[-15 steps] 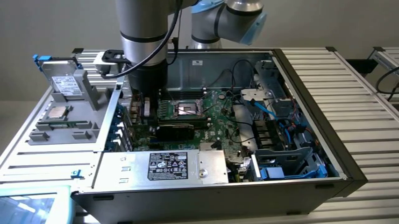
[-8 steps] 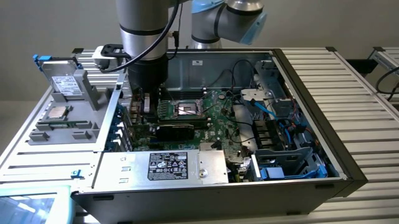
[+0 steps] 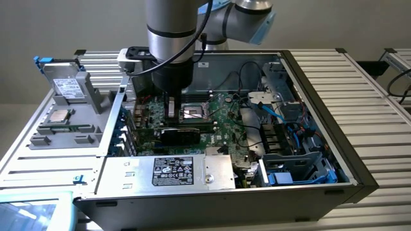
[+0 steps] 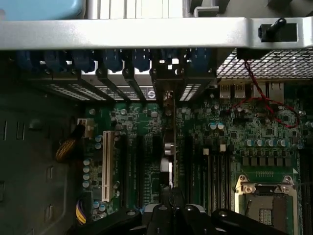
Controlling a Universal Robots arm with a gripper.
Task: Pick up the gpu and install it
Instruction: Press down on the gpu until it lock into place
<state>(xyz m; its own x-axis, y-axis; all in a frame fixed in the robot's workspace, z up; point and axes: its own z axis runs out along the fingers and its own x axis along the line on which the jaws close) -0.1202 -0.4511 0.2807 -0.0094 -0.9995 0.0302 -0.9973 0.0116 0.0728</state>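
The gpu (image 3: 178, 134) stands on edge over the green motherboard (image 3: 222, 120) inside the open computer case, its black fan block facing the power supply. My gripper (image 3: 172, 111) reaches straight down from above and is shut on nothing. In the wrist view the gpu (image 4: 169, 147) shows edge-on as a thin strip. It runs from my gripper (image 4: 171, 204) to the rear bracket openings, between the black expansion slots of the motherboard (image 4: 234, 132). How deep the card sits in a slot is hidden.
The CPU socket (image 3: 192, 113) lies just beside the card. A silver power supply (image 3: 173, 171) lies along the case's near edge, and a drive cage with blue cables (image 3: 295, 163) sits at the exterior view's right. A grey fixture (image 3: 67, 110) with a hard drive stands outside the case.
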